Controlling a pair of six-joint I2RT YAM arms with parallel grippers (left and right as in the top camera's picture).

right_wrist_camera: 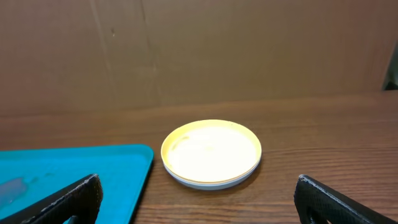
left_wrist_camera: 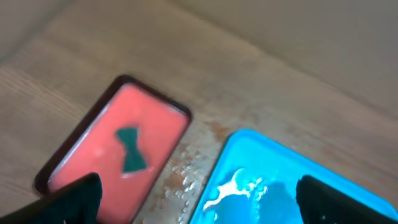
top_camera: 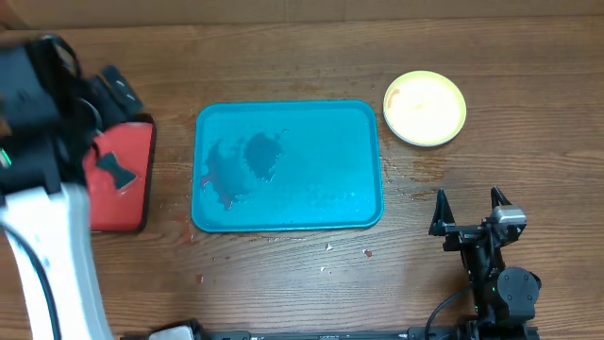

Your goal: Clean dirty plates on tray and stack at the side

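The teal tray (top_camera: 349,132) lies mid-table, wet, with dark puddles and a reddish trace on its left half; no plate sits on it. The dirty plates (top_camera: 425,108) are stacked on the wood to its right, the yellow-green one on top with a faint orange mark at its left rim and a paler rim beneath (right_wrist_camera: 211,180). My right gripper (top_camera: 467,200) rests open near the front edge, facing the stack (right_wrist_camera: 211,152), with the tray (right_wrist_camera: 74,168) to its left. My left gripper (left_wrist_camera: 199,199) hangs open, high above the gap between the red tray and the teal tray (left_wrist_camera: 280,162).
A red dark-rimmed tray (top_camera: 132,161) lies at the left with a dark green bow-tie-shaped piece (top_camera: 117,170) on it, seen too in the left wrist view (left_wrist_camera: 130,149). Water drops (left_wrist_camera: 186,174) and small specks (top_camera: 328,247) mark the wood. A cardboard wall stands behind.
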